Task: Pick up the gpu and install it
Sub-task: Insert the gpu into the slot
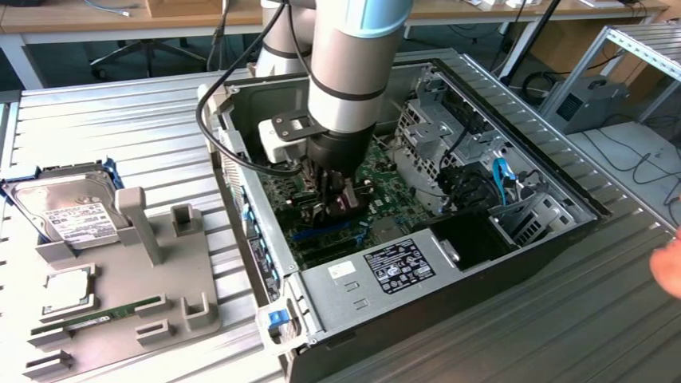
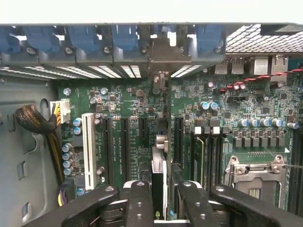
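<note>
Gripper (image 2: 160, 208) pinching gpu (image 2: 160, 182) edge-on over motherboard (image 2: 265, 106), slots (image 2: 124, 144) either side, inside case (image 1: 596, 209), hard drive (image 1: 66, 209) on tray (image 1: 159, 279), slatted metal table (image 1: 117, 128).

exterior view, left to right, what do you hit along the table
hard drive → grey holder tray → open pc case with the gripper down inside holding the gpu → a hand at the edge
</note>
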Tool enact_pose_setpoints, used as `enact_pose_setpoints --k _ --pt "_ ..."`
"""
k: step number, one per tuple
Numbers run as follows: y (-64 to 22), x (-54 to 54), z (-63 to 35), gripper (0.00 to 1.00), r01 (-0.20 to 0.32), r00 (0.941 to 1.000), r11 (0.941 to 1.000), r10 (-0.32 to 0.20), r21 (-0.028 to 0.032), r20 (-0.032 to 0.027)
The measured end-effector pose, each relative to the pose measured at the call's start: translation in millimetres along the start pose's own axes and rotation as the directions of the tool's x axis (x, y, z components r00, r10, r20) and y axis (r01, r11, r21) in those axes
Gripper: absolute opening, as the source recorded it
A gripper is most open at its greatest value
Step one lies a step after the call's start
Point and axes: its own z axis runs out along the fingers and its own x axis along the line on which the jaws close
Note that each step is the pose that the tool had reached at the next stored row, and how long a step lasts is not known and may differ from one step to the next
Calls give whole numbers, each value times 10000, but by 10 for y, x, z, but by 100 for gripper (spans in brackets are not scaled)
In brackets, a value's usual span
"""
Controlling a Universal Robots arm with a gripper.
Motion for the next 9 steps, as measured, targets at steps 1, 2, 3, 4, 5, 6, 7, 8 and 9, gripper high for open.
enact_pose_setpoints --k 1,2,3,4,5,6,7,8,9 --pt "0 0 3 26 -12 10000 10000 12 0 -8" --pt "0 0 6 26 -15 10000 10000 15 0 -12" --pt "0 1 10 26 -18 10000 10000 18 0 -12" --pt "0 1 12 26 -20 10000 10000 20 0 -13" --pt "0 0 15 26 -20 10000 10000 20 0 -13" --pt "0 0 19 26 -20 10000 10000 20 1 -12" --pt "1 1 23 26 -20 10000 10000 20 1 -11" --pt "1 1 28 26 -20 10000 10000 20 1 -12" --pt "1 1 37 26 -20 10000 10000 20 1 -11"
